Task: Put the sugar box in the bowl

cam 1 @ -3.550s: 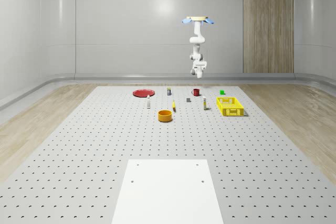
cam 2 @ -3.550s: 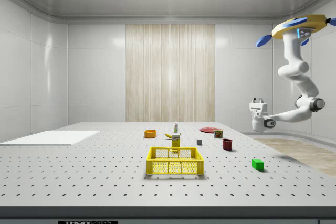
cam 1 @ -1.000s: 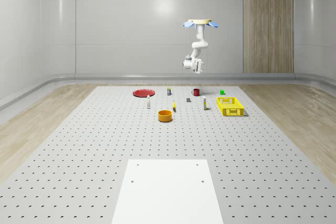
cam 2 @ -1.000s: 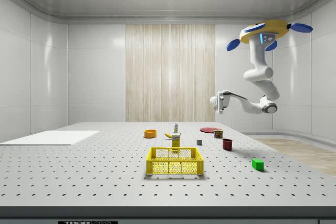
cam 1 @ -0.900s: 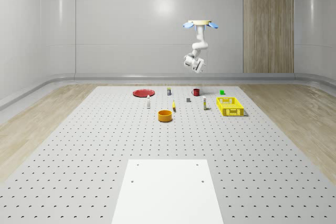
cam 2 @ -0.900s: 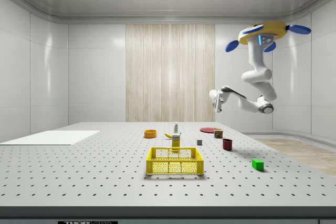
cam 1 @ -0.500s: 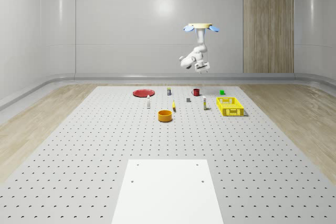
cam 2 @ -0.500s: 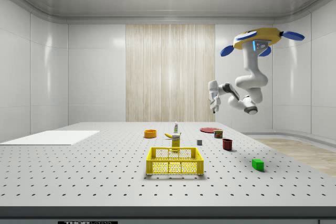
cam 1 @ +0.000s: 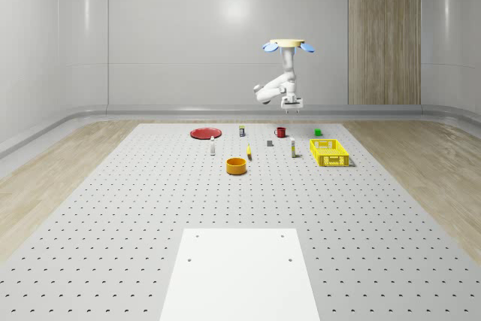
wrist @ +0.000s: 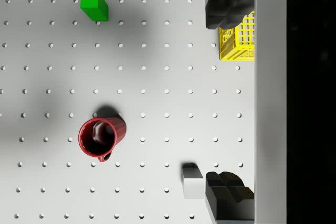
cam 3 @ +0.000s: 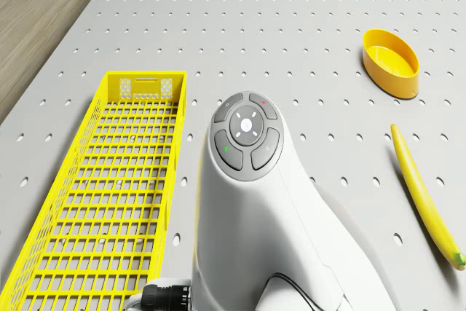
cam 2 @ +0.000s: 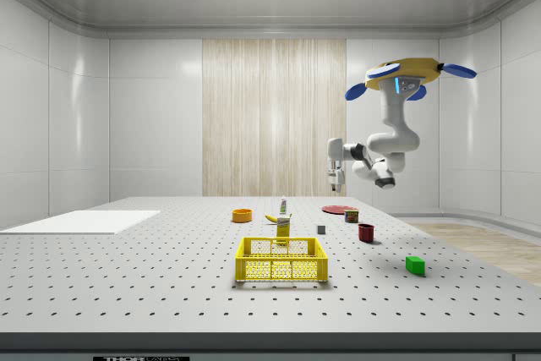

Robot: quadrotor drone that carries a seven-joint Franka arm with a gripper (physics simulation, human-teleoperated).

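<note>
The sugar box (cam 1: 292, 149) is a small yellow-and-white carton standing on the perforated table just left of the yellow basket; in the side view the sugar box (cam 2: 283, 226) shows behind that basket. The orange bowl (cam 1: 237, 165) (cam 2: 243, 216) (cam 3: 392, 61) stands empty nearer the table's middle. The drone (cam 1: 288, 44) (cam 2: 406, 73) hovers high over the table's far part. Its arm folds down, and my gripper (cam 1: 291, 105) (cam 2: 336, 180) (wrist: 229, 103) hangs well above the table near the red mug, pointing down. It is open, with nothing between its dark fingers (wrist: 228, 9).
A yellow basket (cam 1: 329, 152) (cam 3: 109, 194) (wrist: 237, 43) lies beside the sugar box. A banana (cam 3: 426, 194) lies near the bowl. Under the gripper are a red mug (wrist: 101, 137), a grey cube (wrist: 192, 184) and a green cube (wrist: 94, 4). A red plate (cam 1: 204, 133) sits far left.
The drone has drifted from beyond the table's far edge to over its far part, toward the side view's left. The arm has folded and swung the gripper from pointing up to pointing down.
</note>
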